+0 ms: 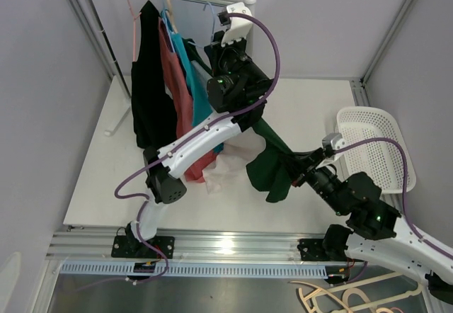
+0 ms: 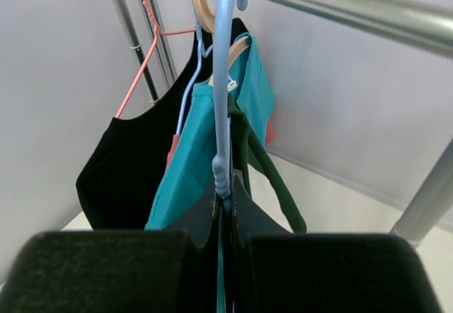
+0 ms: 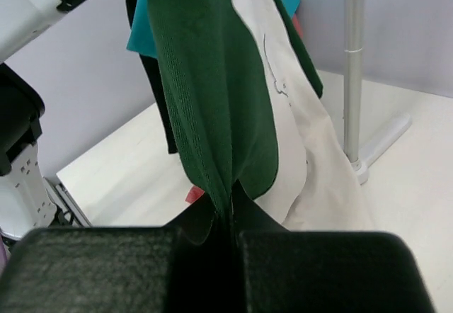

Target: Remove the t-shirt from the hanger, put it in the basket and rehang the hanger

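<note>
Green t-shirt stretched diagonally from blue hanger down to right gripper, pinching its fabric; left gripper clamped on hanger

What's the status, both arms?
Left jaws shut on blue hanger. Right jaws shut on green shirt, stretched out, not yet off hanger. Teal shirt crowds alongside.

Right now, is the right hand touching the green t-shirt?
Touching. The right wrist view shows the right hand shut on a fold of the green t-shirt.
</note>
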